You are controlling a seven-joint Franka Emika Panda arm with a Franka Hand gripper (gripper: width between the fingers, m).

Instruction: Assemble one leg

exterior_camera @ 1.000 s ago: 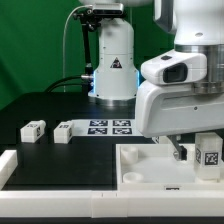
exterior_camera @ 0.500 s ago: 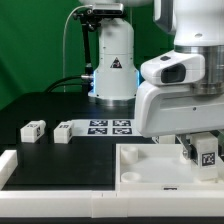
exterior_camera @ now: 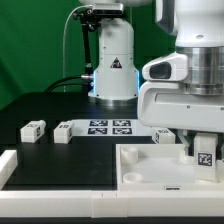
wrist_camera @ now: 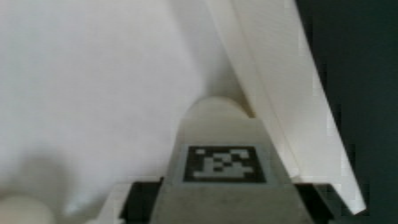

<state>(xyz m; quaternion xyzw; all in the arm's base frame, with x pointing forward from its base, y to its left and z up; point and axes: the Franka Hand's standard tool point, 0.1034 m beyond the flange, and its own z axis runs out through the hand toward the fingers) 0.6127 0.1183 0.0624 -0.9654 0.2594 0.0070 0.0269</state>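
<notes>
Task partly advanced; the claw is clamped on one leg, held over the large white panel at the desk's near edge, toward the exterior view's right; whether the leg is seated, I cannot tell. Three spare legs lie beside the marker board; dark desk surface, green backdrop.
</notes>
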